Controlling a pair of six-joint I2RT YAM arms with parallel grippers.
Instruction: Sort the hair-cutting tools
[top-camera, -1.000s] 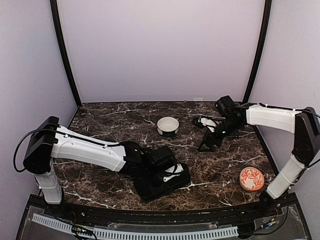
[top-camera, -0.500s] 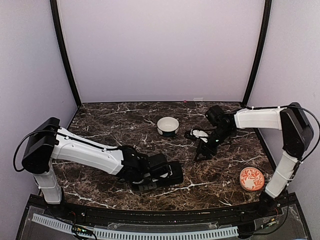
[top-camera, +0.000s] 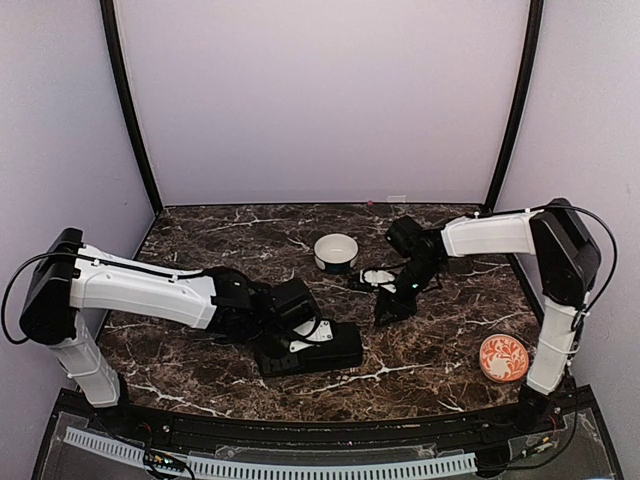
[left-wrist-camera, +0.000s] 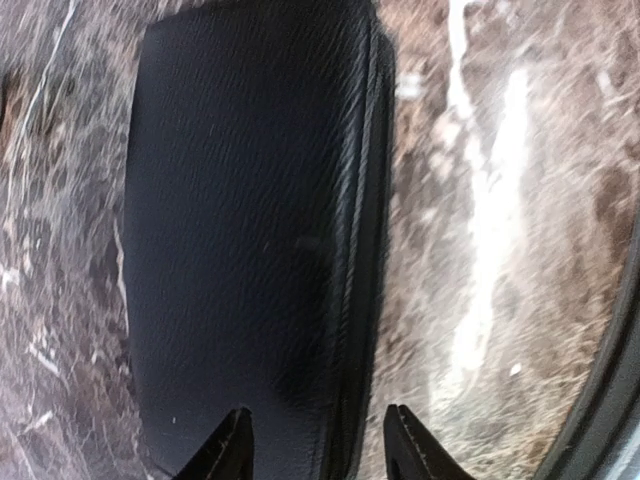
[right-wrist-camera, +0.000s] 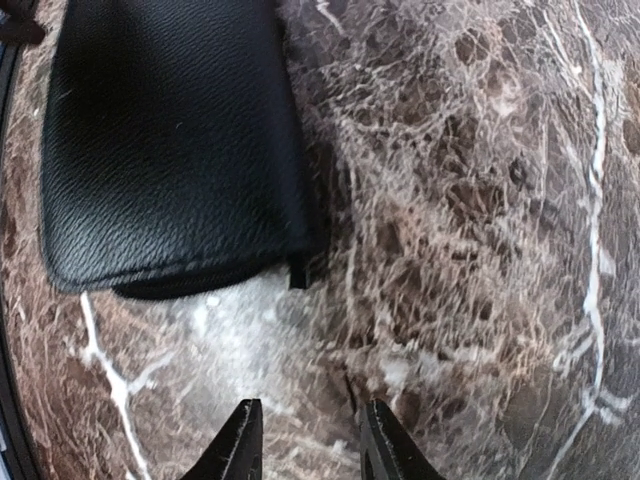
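Right gripper, mid-frame in the top view, hangs over the marble table with its fingers apart and nothing between them. Left gripper is open over the edge of the black case, lower centre. The hair-cutting tools cannot be made out in any view.

arms: white shells, black joints | cables: black, near shoulders | end effector fingertips: seemingly black, pointed
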